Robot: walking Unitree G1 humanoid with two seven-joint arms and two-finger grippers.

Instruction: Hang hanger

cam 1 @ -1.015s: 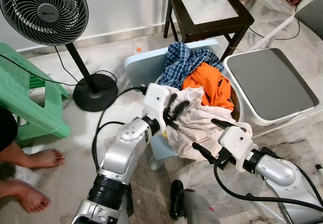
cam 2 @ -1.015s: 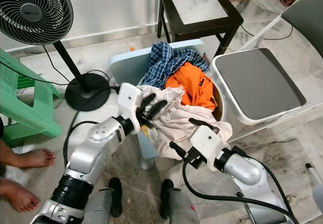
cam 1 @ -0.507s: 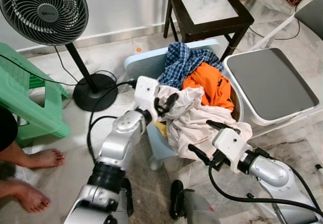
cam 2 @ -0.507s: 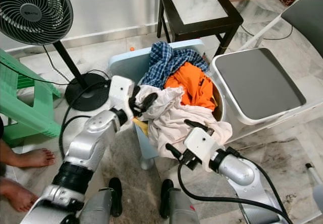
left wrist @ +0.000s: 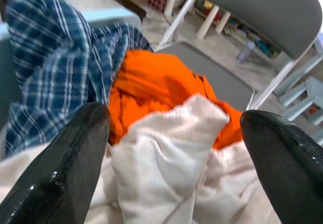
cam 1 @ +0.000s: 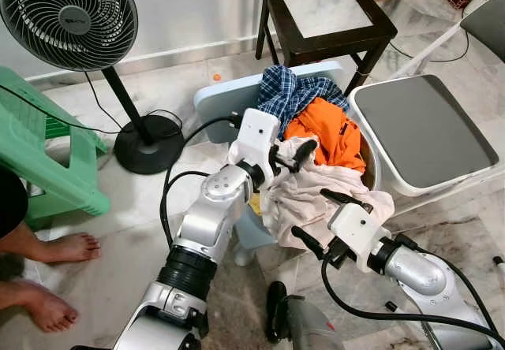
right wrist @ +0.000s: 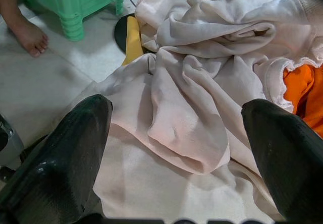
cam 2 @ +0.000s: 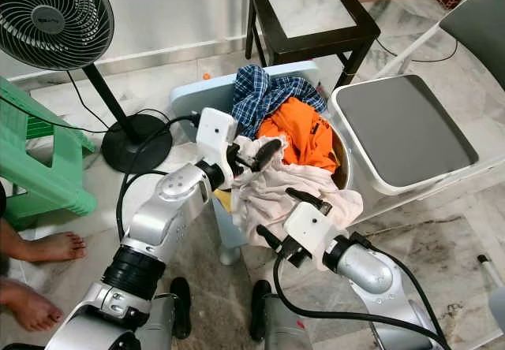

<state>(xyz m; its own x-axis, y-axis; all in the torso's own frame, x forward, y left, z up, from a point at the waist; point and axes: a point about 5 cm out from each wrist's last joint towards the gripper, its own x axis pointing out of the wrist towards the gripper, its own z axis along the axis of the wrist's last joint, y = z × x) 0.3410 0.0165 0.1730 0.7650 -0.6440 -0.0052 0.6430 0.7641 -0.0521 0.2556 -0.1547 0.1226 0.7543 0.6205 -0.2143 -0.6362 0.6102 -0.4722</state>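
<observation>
A pile of clothes sits heaped in a round basket (cam 1: 369, 178) on a pale blue seat (cam 1: 221, 102): a blue plaid shirt (cam 1: 288, 98) at the back, an orange garment (cam 1: 325, 133) in the middle, and a cream cloth (cam 1: 304, 196) spilling over the front rim. The left claw (cam 1: 290, 154) hovers over the top of the cream cloth, its two black fingers (left wrist: 75, 153) spread apart with nothing between them. The right claw (cam 1: 323, 224) is lower, at the front of the pile just before the hanging cream cloth, its fingers (right wrist: 60, 153) also wide apart and empty. A strip of yellow (right wrist: 132, 40) peeks from under the cream cloth; it may be part of the hanger, though too little shows to be sure. A standing fan (cam 1: 69, 19), a green stool (cam 1: 47, 161), a dark wooden chair (cam 1: 327, 19) and a grey-seated chair (cam 1: 422, 129) stand around, and a person's bare feet (cam 1: 55, 275) rest on the marble floor (cam 1: 110, 240).
</observation>
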